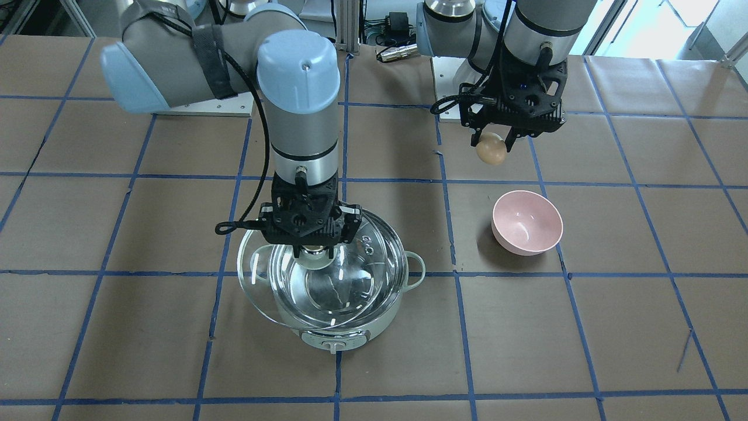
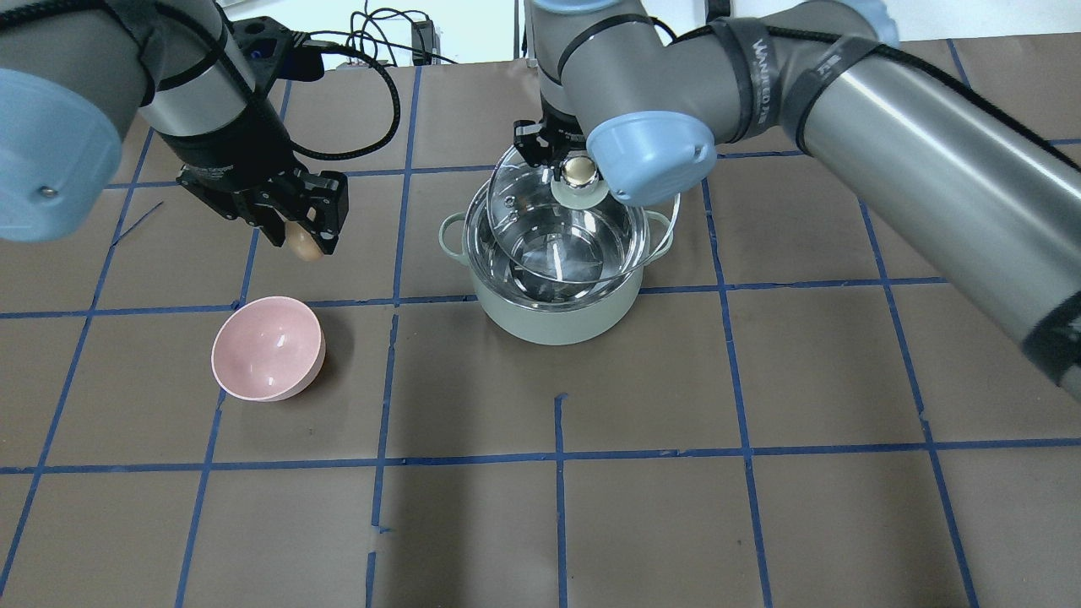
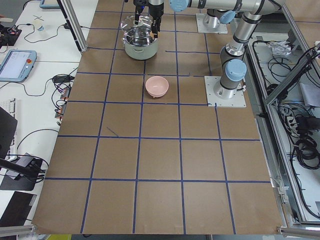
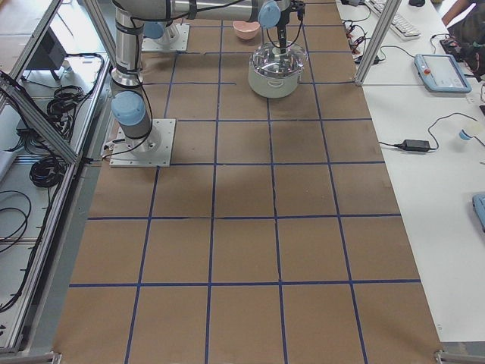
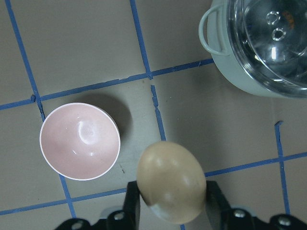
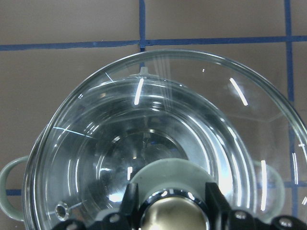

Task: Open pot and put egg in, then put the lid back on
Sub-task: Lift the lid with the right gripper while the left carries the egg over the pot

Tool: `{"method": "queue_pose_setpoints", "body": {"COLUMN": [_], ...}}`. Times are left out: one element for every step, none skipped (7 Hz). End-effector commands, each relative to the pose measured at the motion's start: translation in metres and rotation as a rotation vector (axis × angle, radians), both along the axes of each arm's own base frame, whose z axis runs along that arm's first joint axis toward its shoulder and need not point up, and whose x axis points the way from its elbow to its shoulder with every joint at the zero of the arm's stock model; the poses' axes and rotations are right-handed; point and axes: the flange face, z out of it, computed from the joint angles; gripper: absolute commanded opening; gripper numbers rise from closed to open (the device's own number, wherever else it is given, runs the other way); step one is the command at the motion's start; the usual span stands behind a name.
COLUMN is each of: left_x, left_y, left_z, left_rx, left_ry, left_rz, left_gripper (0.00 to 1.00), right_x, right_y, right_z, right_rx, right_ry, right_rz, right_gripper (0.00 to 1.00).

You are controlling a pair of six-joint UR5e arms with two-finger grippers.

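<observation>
Overhead, the right arm's blue joint cap (image 2: 646, 156) hides much of my right hand (image 2: 578, 172) at the round beige-gold lid knob (image 2: 581, 167), the right wrist picture crops that knob at its bottom edge, and both side views leave the small tan-brown oval egg (image 5: 171, 182) too tiny for me to make out.

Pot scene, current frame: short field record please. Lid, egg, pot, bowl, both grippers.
pot: on table, no egg inside
lid: held raised and tilted over pot, not seated
egg: pinched in the air, clear of bowl and pot
bowl: pink, empty, on table
left gripper: shut on egg
right gripper: shut on lid
</observation>
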Motion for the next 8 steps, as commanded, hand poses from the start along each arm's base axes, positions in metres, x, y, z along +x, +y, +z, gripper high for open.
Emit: {"method": "queue_pose_setpoints", "body": {"left_x": [0.000, -0.003, -0.011, -0.035, -0.078, -0.122, -0.156, -0.182], "left_y": [0.000, -0.003, -0.009, -0.017, -0.035, -0.057, -0.078, -0.097], "left_z": [-0.003, -0.007, -0.016, -0.025, -0.050, -0.074, -0.094, -0.124], "left_rx": [0.006, 0.010, 0.017, -0.016, -0.069, -0.126, -0.128, -0.170], "left_ry": [0.003, 0.010, 0.010, 0.013, 0.021, 0.038, 0.045, 0.063], "left_rz": [0.003, 0.003, 0.020, 0.018, 0.001, 0.007, 0.012, -0.011], "left_gripper": [0.02, 0.02, 0.02, 0.02, 0.02, 0.02, 0.02, 0.02], "right_x": [-0.088, -0.151, -0.207, -0.236, -0.248, -0.248, -0.246, -0.243], "right_y": [0.001, 0.001, 0.010, 0.015, 0.024, 0.038, 0.039, 0.044], "right_z": [0.067, 0.085, 0.099, 0.092, 0.081, 0.088, 0.082, 0.077], "right_rx": [-0.007, 0.017, 0.056, 0.088, 0.111, 0.119, 0.132, 0.142], "right_ry": [-0.023, -0.029, -0.061, -0.089, -0.092, -0.090, -0.095, -0.096], "right_rz": [-0.076, -0.050, -0.082, -0.081, -0.071, -0.070, -0.067, -0.066], "right_gripper": [0.19, 0.20, 0.20, 0.20, 0.20, 0.20, 0.20, 0.20]}}
